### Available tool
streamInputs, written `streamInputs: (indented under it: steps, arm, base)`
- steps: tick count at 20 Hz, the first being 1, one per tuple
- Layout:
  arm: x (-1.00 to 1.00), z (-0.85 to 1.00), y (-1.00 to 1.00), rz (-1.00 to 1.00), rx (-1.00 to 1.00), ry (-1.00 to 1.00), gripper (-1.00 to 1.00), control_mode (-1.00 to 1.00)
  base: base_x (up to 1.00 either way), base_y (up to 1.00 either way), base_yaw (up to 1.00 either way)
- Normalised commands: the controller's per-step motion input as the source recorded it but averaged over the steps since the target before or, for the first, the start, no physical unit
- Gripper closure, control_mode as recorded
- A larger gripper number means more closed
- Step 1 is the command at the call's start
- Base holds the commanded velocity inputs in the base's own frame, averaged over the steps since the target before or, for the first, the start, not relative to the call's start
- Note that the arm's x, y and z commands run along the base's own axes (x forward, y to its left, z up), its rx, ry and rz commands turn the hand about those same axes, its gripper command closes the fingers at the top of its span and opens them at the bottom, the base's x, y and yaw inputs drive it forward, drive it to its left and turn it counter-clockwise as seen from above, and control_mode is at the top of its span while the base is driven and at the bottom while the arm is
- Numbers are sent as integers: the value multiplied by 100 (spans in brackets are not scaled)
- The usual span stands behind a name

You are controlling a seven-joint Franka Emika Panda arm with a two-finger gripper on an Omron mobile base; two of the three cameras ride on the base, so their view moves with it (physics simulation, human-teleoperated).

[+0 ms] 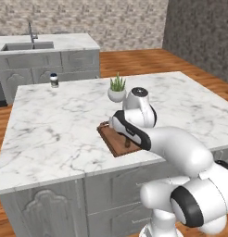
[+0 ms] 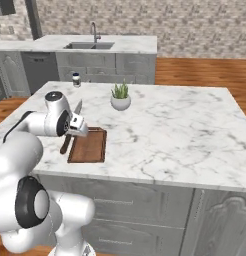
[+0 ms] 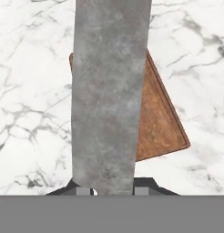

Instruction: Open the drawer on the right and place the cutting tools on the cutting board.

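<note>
My gripper [image 2: 77, 128] is shut on the knife [image 2: 76, 111]. Its grey blade points up and its dark handle [image 2: 65, 144] hangs down past the left edge of the cutting board [image 2: 90, 145]. The reddish-brown board lies near the island's front edge. In the hand view the broad grey blade [image 3: 109, 95] rises from between the gripper [image 3: 113, 189] fingertips and covers the left part of the board [image 3: 157, 123] below it. In the left base view my arm hides part of the board [image 1: 112, 140]. Grey drawer fronts [image 2: 115, 201] show under the counter; I cannot tell which is the drawer.
A small potted plant [image 2: 120, 97] in a white bowl stands behind the board on the marble island [image 2: 185, 130]. A small jar [image 2: 76, 79] sits at the island's far left corner. A second counter with a sink [image 2: 90, 45] lies beyond.
</note>
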Motion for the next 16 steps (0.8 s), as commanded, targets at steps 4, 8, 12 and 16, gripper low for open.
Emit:
streamInputs:
  steps: [4,8,12,16]
  arm:
    - [1,-22,0,0,0,6,100,-100]
    - [4,-21,0,0,0,5,100,-100]
    - [17,-19,0,0,0,6,100,-100]
    - [34,-16,0,0,0,7,100,-100]
  base:
    - [0,0,0]
    - [0,0,0]
    - [0,0,0]
    - [0,0,0]
